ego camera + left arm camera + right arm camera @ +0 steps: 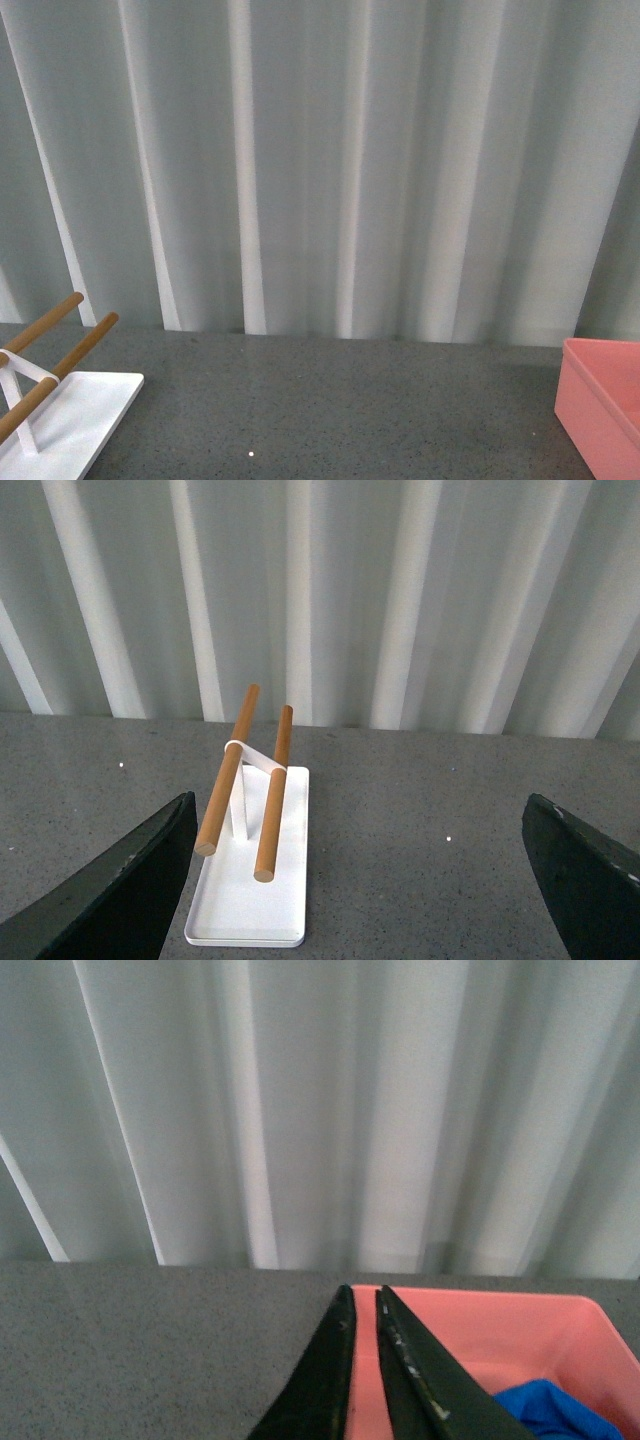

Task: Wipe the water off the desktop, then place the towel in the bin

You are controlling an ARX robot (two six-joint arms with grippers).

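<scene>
The dark grey speckled desktop runs across the front view; neither arm shows there. The salmon-pink bin stands at the right edge. In the right wrist view the bin holds the blue towel inside it, at its near corner. My right gripper is shut and empty, its tips by the bin's far left corner, to the left of the towel. My left gripper is open and empty, its dark fingers wide apart above the desktop.
A white flat-based rack with wooden bars stands at the left of the desktop; it also shows in the left wrist view, between the open fingers. A pale pleated curtain hangs behind the desktop's far edge.
</scene>
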